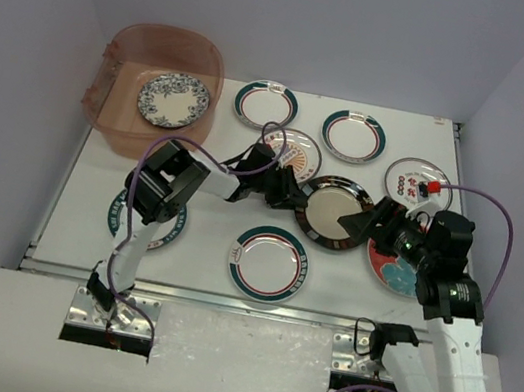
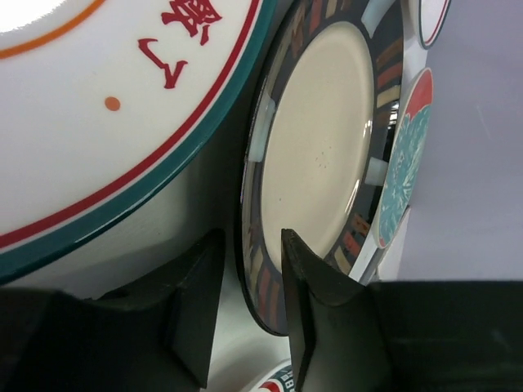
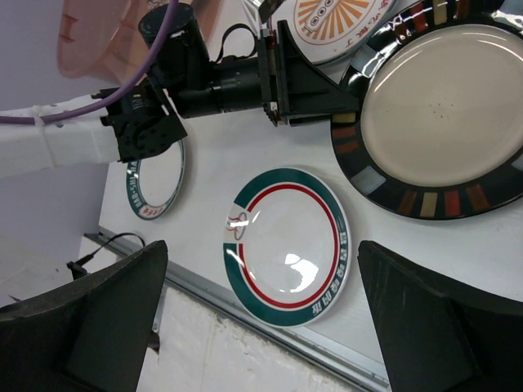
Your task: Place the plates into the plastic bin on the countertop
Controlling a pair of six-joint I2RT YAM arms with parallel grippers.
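The plastic bin (image 1: 169, 34) stands at the back left of the countertop (image 1: 205, 232) with a blue floral plate (image 1: 172, 99) inside. My left gripper (image 1: 292, 196) (image 2: 252, 245) straddles the left rim of the black-gold plate (image 1: 332, 212) (image 2: 315, 147) (image 3: 441, 114). One finger lies over the plate's inside and the other outside the rim, with a narrow gap still showing. My right gripper (image 1: 361, 224) (image 3: 260, 253) stands wide open and holds nothing. It is at that plate's right side and looks down on a green-and-red rimmed plate (image 1: 270, 264) (image 3: 286, 237).
More plates lie around: two green-rimmed ones (image 1: 266, 105) (image 1: 354, 136) at the back, an orange sunburst one (image 1: 296, 149) (image 2: 122, 122) beside my left gripper, a red-character one (image 1: 417, 183), a teal-red one (image 1: 393, 272) under my right arm, and one (image 1: 126, 218) under my left arm. A metal rail (image 1: 223, 299) edges the front.
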